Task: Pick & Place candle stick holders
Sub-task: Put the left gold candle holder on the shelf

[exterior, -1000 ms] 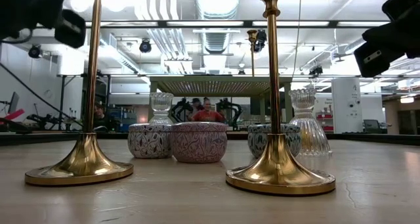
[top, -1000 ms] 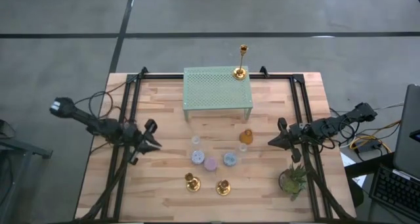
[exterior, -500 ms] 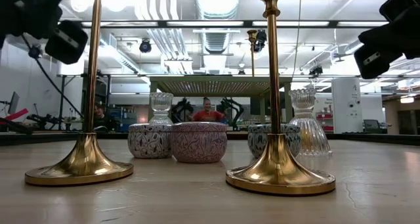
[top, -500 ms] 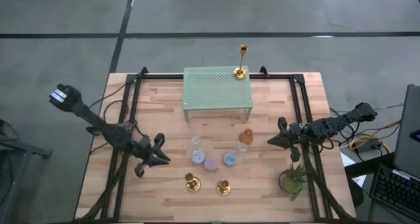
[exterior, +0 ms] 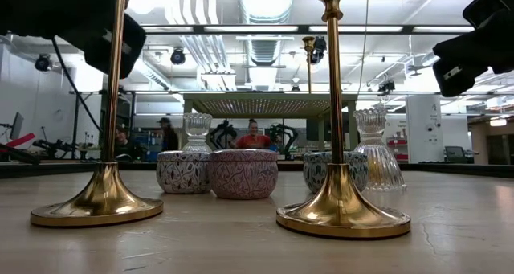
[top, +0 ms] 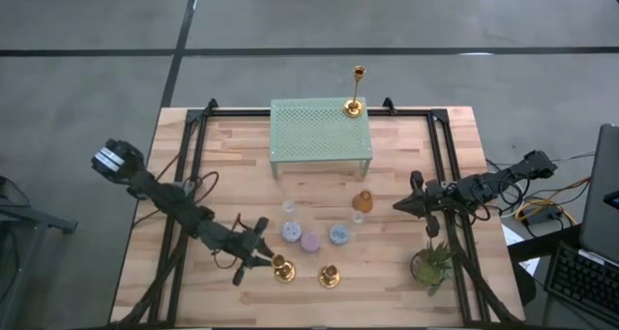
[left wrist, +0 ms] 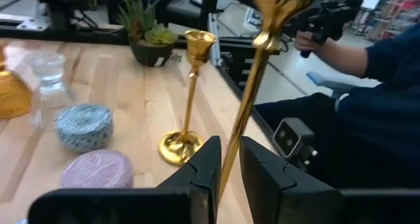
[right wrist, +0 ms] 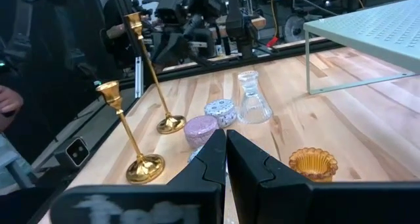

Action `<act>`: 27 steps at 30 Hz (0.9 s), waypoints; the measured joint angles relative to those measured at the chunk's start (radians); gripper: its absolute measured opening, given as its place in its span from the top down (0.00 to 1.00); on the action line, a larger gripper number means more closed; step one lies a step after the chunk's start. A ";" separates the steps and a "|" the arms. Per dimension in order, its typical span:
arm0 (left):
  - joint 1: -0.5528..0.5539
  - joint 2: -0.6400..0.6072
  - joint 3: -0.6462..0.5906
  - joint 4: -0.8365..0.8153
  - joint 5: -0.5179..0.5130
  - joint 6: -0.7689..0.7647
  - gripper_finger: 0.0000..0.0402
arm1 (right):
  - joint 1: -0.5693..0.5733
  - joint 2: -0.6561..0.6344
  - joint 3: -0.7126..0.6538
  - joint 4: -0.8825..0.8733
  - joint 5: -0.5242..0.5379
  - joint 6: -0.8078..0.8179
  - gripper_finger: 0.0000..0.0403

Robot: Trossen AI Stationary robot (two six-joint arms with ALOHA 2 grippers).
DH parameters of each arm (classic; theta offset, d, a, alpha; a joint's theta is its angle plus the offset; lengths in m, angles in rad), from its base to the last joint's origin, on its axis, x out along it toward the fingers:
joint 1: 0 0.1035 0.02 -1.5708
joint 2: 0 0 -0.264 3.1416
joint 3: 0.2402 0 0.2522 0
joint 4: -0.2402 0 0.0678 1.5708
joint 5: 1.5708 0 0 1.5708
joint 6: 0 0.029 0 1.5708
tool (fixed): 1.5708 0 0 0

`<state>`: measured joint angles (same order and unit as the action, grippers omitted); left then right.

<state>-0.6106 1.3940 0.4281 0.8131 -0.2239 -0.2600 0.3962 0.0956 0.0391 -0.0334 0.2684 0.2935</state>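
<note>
Two gold candle stick holders stand on their round bases near the table's front edge, the left one [top: 282, 268] and the right one [top: 329, 276]. A third [top: 355, 105] stands on the far right corner of the green shelf. My left gripper [top: 265, 258] reaches level to the left holder from the table's left side. It is open by a narrow gap, and the holder's thin stem [left wrist: 244, 99] stands in that gap [left wrist: 230, 144]. My right gripper [top: 397, 208] waits shut at the right, above the table, with nothing in it [right wrist: 226, 134]. My left gripper has the left holder's stem [left wrist: 226, 168] between its two fingers, which come level from the table's left side and lie across the stem. I cannot tell whether either finger touches it. The holder stands upright on the table on its base [exterior: 96, 203].
A green perforated shelf [top: 321, 127] stands at the far middle. Three small patterned tins [top: 310, 242], clear glass cups [top: 287, 207] and an amber jar [top: 363, 202] sit just behind the two front holders. A potted plant [top: 430, 264] is at the right front. People show beyond the table.
My left gripper has swung from the table's left side toward the front edge and the right, reaching out to the left holder until the stem stands between its fingers. The holder has stayed upright in place.
</note>
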 joint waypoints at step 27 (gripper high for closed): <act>0.000 0.037 0.069 0.006 -0.042 0.025 0.61 | 0.000 -0.002 0.000 0.003 0.023 -0.005 0.98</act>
<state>-0.6106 1.4307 0.4968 0.8193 -0.2659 -0.2355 0.3962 0.0937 0.0391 -0.0307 0.2919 0.2884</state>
